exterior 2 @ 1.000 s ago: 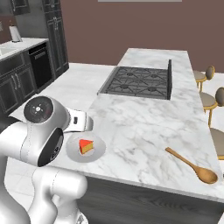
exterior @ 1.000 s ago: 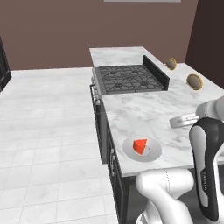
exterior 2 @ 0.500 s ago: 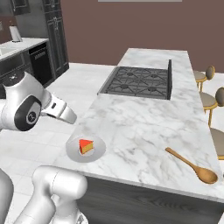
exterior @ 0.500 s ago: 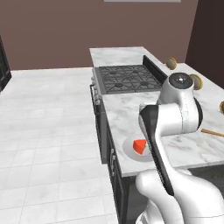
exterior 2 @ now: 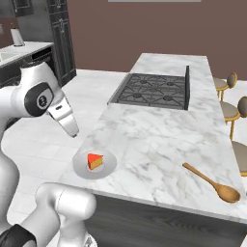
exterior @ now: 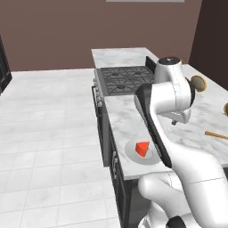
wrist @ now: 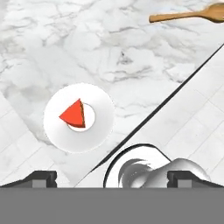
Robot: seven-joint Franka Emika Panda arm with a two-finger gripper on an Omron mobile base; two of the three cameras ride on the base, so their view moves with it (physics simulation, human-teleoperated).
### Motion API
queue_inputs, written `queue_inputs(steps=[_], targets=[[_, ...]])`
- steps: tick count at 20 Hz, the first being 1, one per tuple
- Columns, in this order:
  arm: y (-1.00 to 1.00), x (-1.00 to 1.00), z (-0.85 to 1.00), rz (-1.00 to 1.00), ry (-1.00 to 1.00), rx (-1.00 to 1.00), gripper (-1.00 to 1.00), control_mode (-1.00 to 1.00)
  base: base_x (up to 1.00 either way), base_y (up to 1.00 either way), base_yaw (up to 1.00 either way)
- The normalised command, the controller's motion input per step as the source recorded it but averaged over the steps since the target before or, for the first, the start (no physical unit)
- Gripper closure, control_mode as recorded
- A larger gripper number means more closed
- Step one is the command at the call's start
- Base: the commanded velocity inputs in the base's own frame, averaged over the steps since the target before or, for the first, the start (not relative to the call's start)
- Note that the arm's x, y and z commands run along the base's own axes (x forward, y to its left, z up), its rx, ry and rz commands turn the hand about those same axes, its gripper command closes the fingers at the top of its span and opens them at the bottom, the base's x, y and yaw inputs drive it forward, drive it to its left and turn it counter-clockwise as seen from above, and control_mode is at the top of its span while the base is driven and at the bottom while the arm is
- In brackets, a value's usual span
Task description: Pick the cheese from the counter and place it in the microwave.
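Observation:
The cheese (exterior 2: 95,161) is a small red-orange wedge lying on a white plate (exterior 2: 109,165) near the front edge of the marbled counter (exterior 2: 154,135). It also appears from the other side, cheese (exterior: 142,148) on plate (exterior: 131,149). My gripper (exterior 2: 73,130) hangs above and just left of the plate, out past the counter's edge. In the hand view my gripper (wrist: 113,177) is open, fingertips (wrist: 41,177) set wide with nothing between them, and the cheese (wrist: 74,114) lies ahead and to the left. The microwave is out of view.
A wooden spoon (exterior 2: 210,181) lies on the counter's right side. A black gas cooktop (exterior 2: 154,90) is set in farther back. Stools (exterior 2: 230,83) stand along the far side. Light tiled floor (exterior: 49,147) spreads to the left of the counter.
The arm has swung up and across, now standing tall over the counter in the left base view. The hand has settled beside the plate. Cheese and plate have not moved; the jaws stayed open.

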Motion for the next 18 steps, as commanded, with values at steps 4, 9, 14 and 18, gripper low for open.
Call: queue_inputs(steps=[4, 9, 14, 18], targets=[[-0.34, -0.03, -0.49, -0.26, 0.0, 0.14, -1.0, -1.0, 0.0, 0.0, 0.0], [0.0, 0.03, -0.64, -0.27, -0.01, 0.0, -1.0, -1.0, 0.0, 0.0, 0.0], [-0.01, 0.43, -0.2, -0.18, 0.0, 0.01, -1.0, -1.0, 0.0, 0.0, 0.0], [-0.17, 0.47, 0.0, -0.02, 0.0, 0.12, -1.0, -1.0, 0.0, 0.0, 0.0]])
